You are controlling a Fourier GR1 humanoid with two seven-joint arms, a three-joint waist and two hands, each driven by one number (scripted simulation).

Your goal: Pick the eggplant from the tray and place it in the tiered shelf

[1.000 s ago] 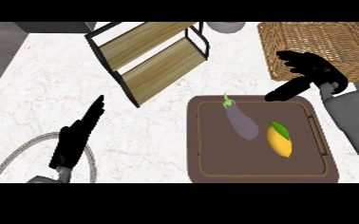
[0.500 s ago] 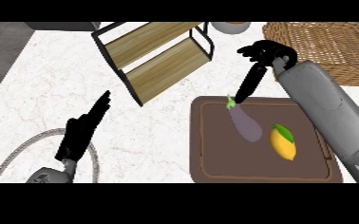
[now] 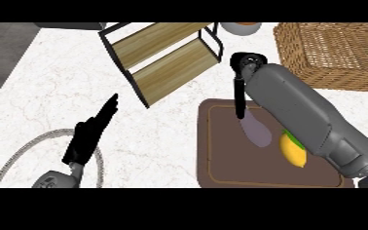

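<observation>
A white marbled tabletop [image 3: 64, 92] fills most of the view. At about two o'clock sits a woven wicker basket [image 3: 323, 48], its side cut off by the right edge. At four o'clock lies a yellow fruit with a green tip [image 3: 292, 151], partly hidden. At twelve to one o'clock a round bowl-like vessel [image 3: 241, 28] shows only its lower rim. At seven to eight o'clock a grey curved hose or cable [image 3: 28, 148] arcs across the marble. A dark strip [image 3: 14, 48] borders the ten o'clock corner.
</observation>
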